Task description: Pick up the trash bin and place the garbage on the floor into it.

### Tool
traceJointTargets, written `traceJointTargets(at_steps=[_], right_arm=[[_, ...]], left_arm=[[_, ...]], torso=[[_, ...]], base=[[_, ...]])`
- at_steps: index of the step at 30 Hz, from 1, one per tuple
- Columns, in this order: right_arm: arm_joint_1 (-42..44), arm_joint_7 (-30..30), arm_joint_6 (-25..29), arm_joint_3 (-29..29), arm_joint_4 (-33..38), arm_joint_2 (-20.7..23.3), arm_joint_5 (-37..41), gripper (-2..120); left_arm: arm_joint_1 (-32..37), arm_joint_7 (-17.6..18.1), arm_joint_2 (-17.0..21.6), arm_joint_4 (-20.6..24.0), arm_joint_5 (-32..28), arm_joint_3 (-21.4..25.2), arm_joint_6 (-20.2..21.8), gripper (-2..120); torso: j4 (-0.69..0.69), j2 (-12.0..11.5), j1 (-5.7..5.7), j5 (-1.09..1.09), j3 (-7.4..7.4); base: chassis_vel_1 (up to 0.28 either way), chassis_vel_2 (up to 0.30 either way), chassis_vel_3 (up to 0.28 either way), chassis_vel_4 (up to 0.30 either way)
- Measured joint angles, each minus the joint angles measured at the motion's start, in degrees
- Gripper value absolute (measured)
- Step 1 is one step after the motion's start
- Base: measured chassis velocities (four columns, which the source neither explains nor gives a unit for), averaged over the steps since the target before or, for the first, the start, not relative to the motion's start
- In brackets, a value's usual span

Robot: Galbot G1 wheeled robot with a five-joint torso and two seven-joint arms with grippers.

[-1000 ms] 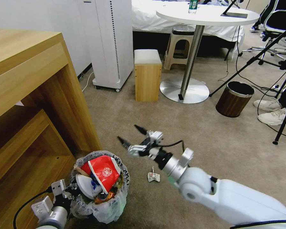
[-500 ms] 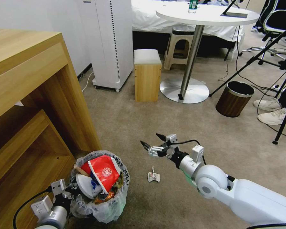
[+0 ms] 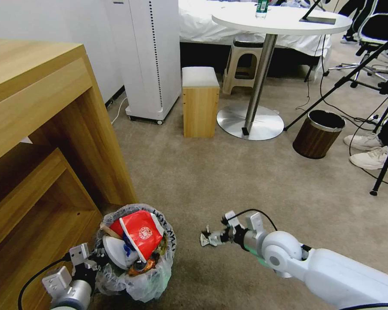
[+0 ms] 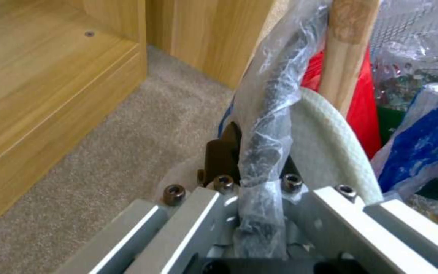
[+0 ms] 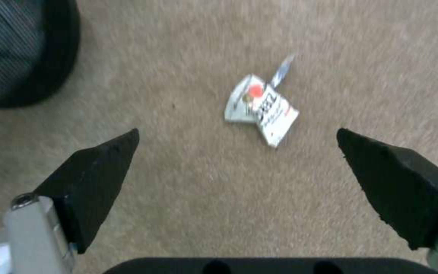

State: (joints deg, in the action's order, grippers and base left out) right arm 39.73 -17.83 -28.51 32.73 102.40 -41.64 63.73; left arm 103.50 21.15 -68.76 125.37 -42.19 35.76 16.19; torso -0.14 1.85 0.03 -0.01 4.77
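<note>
Trash bin [image 3: 136, 254] sits on the beige floor [image 3: 228, 172] just beside the foot of the wooden shelf unit [image 3: 51, 142], at the robot's left. Crinkly bag lining with black lettering; heaped full, a red carton [image 3: 141, 232] topmost, white and blue scraps under it. Left gripper [image 3: 87, 263] at the bin's near-left rim, clamped tight on the bagged rim; the left wrist view shows the plastic-wrapped rim [image 4: 270, 125] running between its fingers, with a wooden stick [image 4: 348, 49] and a blue-white wrapper [image 4: 422, 152] inside the bin.

One piece of garbage on the carpet: a small crumpled white wrapper with red mark [image 3: 208, 239], right of the bin, apart from it. Right gripper [image 3: 217, 237] low over the carpet at that wrapper. In the right wrist view its black fingertips [image 5: 102, 171] are spread wide, holding nothing, the wrapper [image 5: 262, 108] lying between and beyond them, untouched.

Dark wood-grain bin [image 3: 317, 133] stands well apart, near the round table's base [image 3: 250, 122].
</note>
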Motion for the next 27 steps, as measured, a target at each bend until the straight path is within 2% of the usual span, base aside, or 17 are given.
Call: traceJointTargets(at_steps=[5,9,11,15,17,18,19,23,27], right_arm=[[0.0,-2.0,-1.8,0.2,-4.7,-3.3,-2.0,100],[-0.1,-0.6,-2.6,0.6,-8.5,-4.7,-4.2,100],[-1.1,1.9,-1.7,1.7,-12.2,-5.6,-6.3,100],[-1.9,3.3,-0.8,2.4,-13.9,-6.0,-7.4,100],[-2.3,5.1,1.3,3.2,-15.8,-6.2,-9.4,100],[-2.7,10.2,7.0,3.7,-19.3,-6.3,-15.2,100],[-3.0,12.2,8.5,3.8,-20.6,-6.3,-17.4,100],[-3.6,14.1,10.4,4.5,-22.5,-6.3,-20.6,100],[-5.1,18.3,18.5,6.6,-29.3,-7.8,-29.4,100]], left_arm=[[0.0,0.0,-0.4,-0.6,0.3,0.0,-0.3,0],[-0.1,-0.2,-0.5,-1.0,0.5,-0.1,-0.5,0],[-0.4,-0.2,-0.5,-1.3,0.5,-0.3,-0.5,0],[-0.5,-0.3,-0.6,-1.4,0.5,-0.5,-0.5,0],[-0.8,-0.3,-0.6,-1.7,0.4,-0.7,-0.5,0],[-1.3,-0.4,-0.4,-2.2,0.2,-1.0,-0.6,0],[-1.4,-0.4,-0.3,-2.5,0.2,-1.0,-0.6,0],[-1.7,-0.4,-0.1,-2.8,0.0,-1.1,-0.6,0],[-2.0,-0.4,-0.5,-3.0,-0.1,-1.3,-0.6,0]], torso=[[0.02,0.0,0.0,0.01,0.0],[0.01,0.0,0.0,0.0,0.0],[0.01,0.0,0.0,0.0,0.0],[0.01,0.0,0.0,0.02,0.0],[0.02,0.0,0.0,0.0,0.0],[0.0,0.0,0.0,0.01,0.0],[0.0,0.0,0.0,0.01,0.0],[0.01,0.0,0.0,0.01,0.0],[0.0,0.0,0.0,0.01,0.0]], base=[[0.0,0.0,0.0,0.0],[0.0,0.0,0.0,0.0],[0.0,0.0,0.0,0.0],[0.0,0.0,0.0,0.0],[0.0,0.0,0.0,0.0],[0.0,0.0,0.0,0.0],[0.0,0.0,0.0,0.0],[0.0,0.0,0.0,0.0],[0.0,0.0,0.0,0.0]])
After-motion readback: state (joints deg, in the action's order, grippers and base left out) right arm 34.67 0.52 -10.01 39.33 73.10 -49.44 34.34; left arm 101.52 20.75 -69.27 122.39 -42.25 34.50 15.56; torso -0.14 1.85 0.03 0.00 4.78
